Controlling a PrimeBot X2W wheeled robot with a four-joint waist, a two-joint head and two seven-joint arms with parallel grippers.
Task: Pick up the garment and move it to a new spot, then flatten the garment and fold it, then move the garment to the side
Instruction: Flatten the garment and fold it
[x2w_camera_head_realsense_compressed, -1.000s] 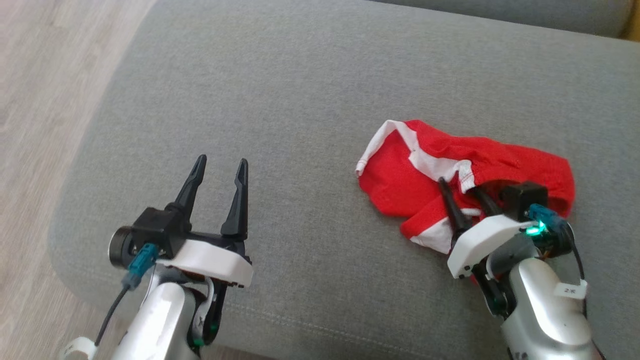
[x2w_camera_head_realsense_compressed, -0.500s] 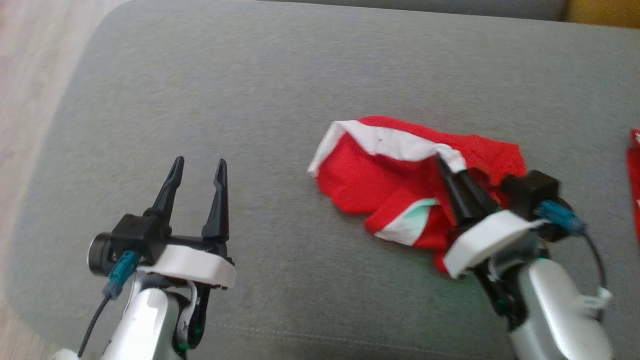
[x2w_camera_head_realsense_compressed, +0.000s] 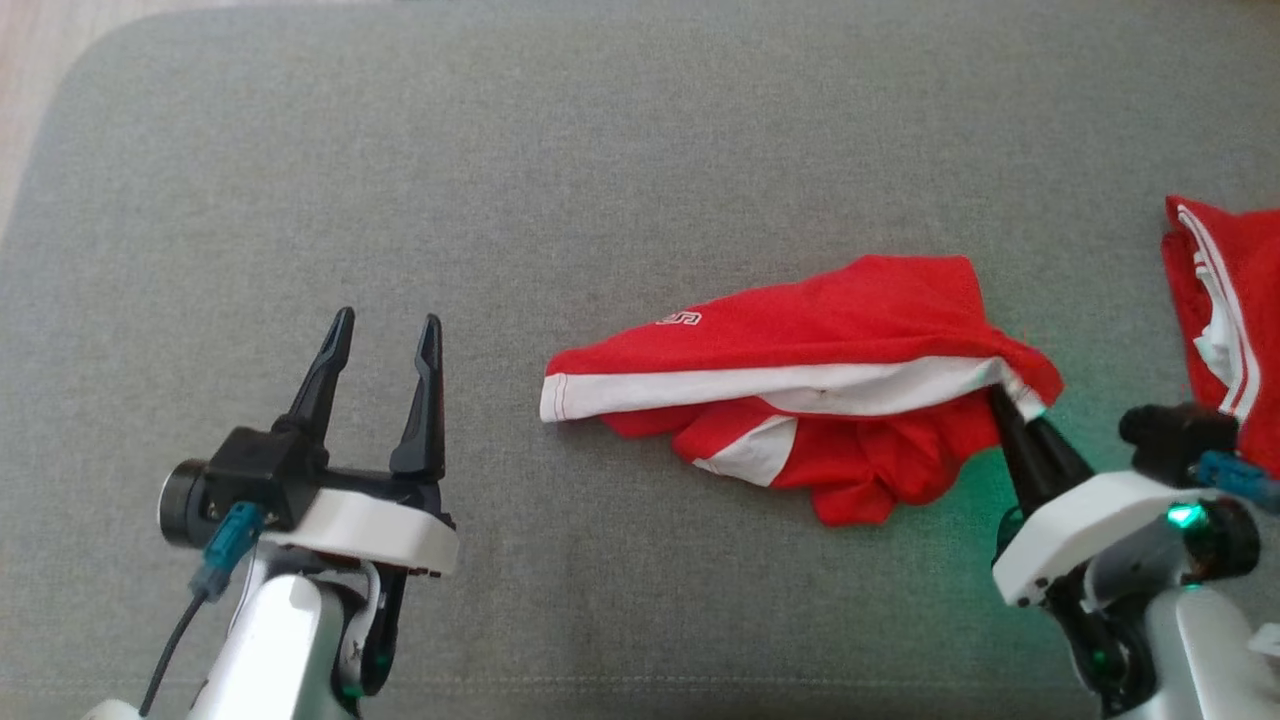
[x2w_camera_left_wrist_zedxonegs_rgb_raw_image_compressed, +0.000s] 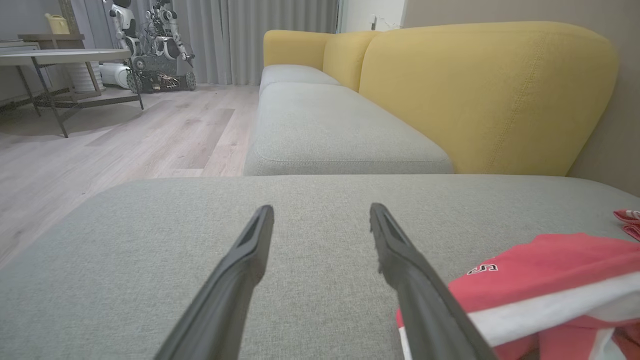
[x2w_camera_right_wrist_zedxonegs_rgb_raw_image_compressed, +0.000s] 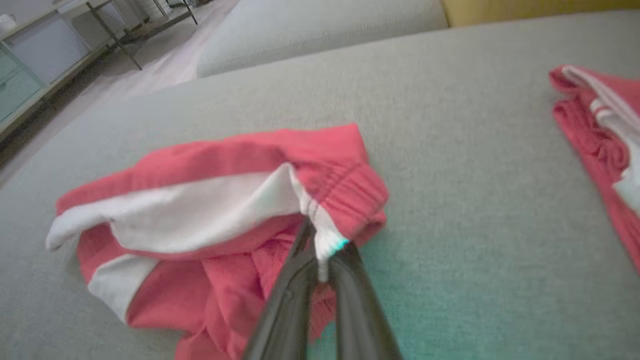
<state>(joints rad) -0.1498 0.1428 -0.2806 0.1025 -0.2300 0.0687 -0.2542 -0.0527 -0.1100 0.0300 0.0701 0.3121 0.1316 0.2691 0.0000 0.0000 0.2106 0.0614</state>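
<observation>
Since a second ago the right end effector (x2w_camera_head_realsense_compressed: 1000, 398) has clamped the red garment (x2w_camera_head_realsense_compressed: 830, 310) and stretched its white band out.
It lies on the grey sofa cushion (x2w_camera_head_realsense_compressed: 600, 150), right of centre, its waistband corner pinched between the right fingers; left end effector (x2w_camera_head_realsense_compressed: 388, 320) stands wide apart, empty, well left of it; second red garment (x2w_camera_head_realsense_compressed: 1225, 290) lies far right.
</observation>
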